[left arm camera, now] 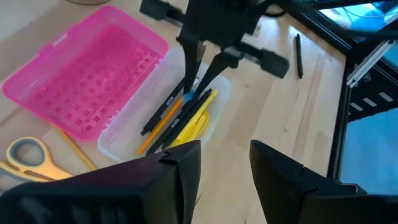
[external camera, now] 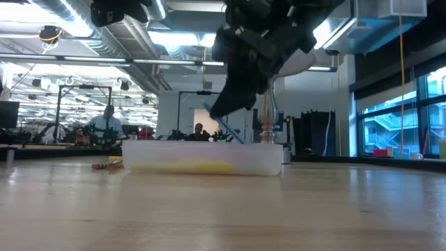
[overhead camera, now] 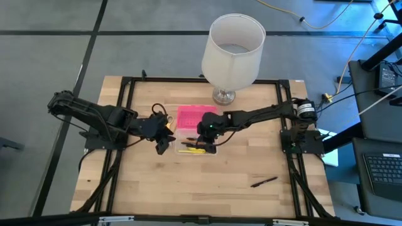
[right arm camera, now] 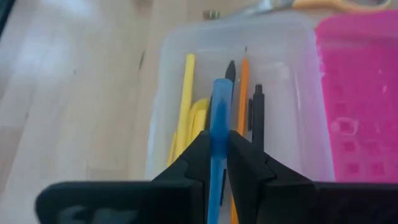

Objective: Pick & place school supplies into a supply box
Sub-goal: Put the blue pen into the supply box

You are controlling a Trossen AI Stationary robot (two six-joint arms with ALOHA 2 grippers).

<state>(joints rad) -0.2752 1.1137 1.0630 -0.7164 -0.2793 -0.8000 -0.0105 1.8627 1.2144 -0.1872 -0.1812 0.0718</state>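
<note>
The supply box is a clear tray [overhead camera: 195,148] with its pink lid [overhead camera: 190,116] lying open on the far side. Yellow and orange pencils [right arm camera: 186,99] and dark pens [right arm camera: 257,112] lie in the tray. My right gripper [overhead camera: 207,135] hangs over the tray, shut on a blue pen [right arm camera: 219,118]. My left gripper [left arm camera: 227,163] is open and hovers by the tray's left end, touching nothing. Yellow-handled scissors [left arm camera: 28,158] lie on the table left of the lid. One black pen [overhead camera: 264,182] lies apart, toward the near right. My right gripper pinches the blue pen's shaft [right arm camera: 217,144] between its two fingers [right arm camera: 198,163], coming from above and slanting down into the tray. The pen runs on past the fingertips, and its free end [left arm camera: 188,96] reaches down among the pens and pencils in the tray.
A big white lampshade lamp [overhead camera: 232,47] stands at the table's far edge behind the lid. A black metal frame [overhead camera: 125,88] borders the table. Bare wood lies across the near half. People [external camera: 108,122] sit in the room beyond the table.
</note>
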